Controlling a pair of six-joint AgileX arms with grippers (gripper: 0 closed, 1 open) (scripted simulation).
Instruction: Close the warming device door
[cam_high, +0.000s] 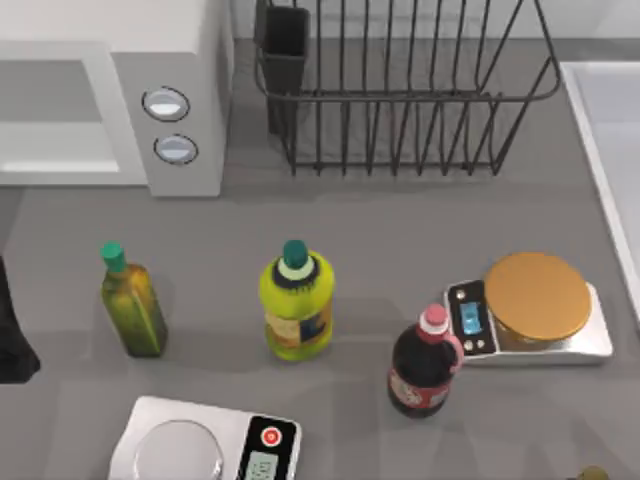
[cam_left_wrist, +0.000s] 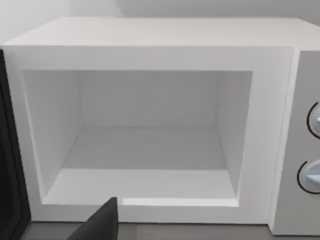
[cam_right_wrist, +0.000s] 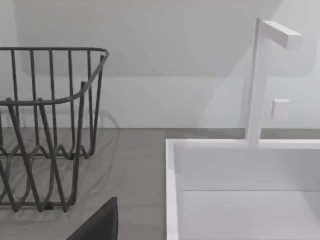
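Note:
The warming device (cam_high: 185, 60) is a white microwave at the table's back left, with two round knobs (cam_high: 170, 125) on its right panel. Its cavity (cam_left_wrist: 145, 145) stands open and empty in the left wrist view. At the cavity's far side from the knobs a dark panel edge (cam_left_wrist: 10, 160) shows: the door, swung open. My left arm (cam_high: 12, 340) is at the top view's left edge, in front of the microwave. A dark part of my left gripper (cam_left_wrist: 100, 225) shows just before the microwave's lower front frame, apart from it. My right gripper (cam_right_wrist: 100, 222) is parked facing the sink.
A black wire dish rack (cam_high: 400, 90) stands right of the microwave. In front are a green oil bottle (cam_high: 135, 305), a yellow bottle (cam_high: 297, 305), a dark soda bottle (cam_high: 425, 365), gold-topped scales (cam_high: 535, 300) and silver scales (cam_high: 205, 445). A white sink (cam_right_wrist: 240, 190) with a tap lies at the right.

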